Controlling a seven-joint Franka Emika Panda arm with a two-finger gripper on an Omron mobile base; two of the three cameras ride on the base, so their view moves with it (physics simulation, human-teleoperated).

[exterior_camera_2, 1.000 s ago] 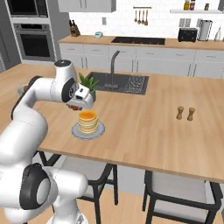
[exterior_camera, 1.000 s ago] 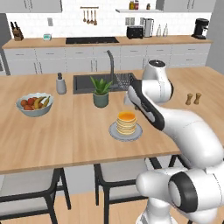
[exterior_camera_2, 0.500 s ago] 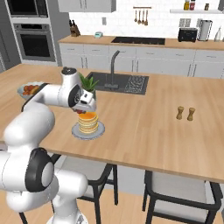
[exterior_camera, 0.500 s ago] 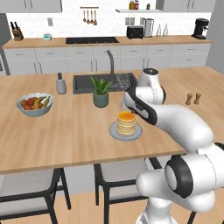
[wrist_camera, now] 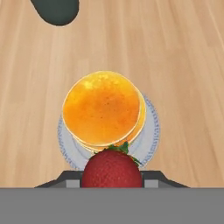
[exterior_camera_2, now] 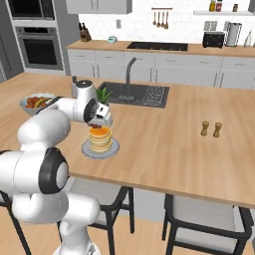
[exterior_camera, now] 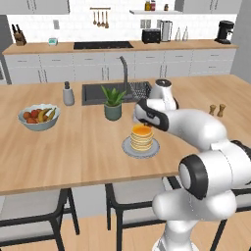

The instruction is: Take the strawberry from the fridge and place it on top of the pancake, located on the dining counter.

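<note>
Lowered closer over the pancake (wrist_camera: pixel 103 114), the gripper (wrist_camera: pixel 112 175) is clamped on the strawberry (wrist_camera: pixel 111 168); centring is needed before release.

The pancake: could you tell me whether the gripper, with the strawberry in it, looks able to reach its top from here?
Probably yes. The gripper holds the strawberry just above the pancake, near one edge of the stack, and nothing lies between them. The plant stands off to one side.
</note>
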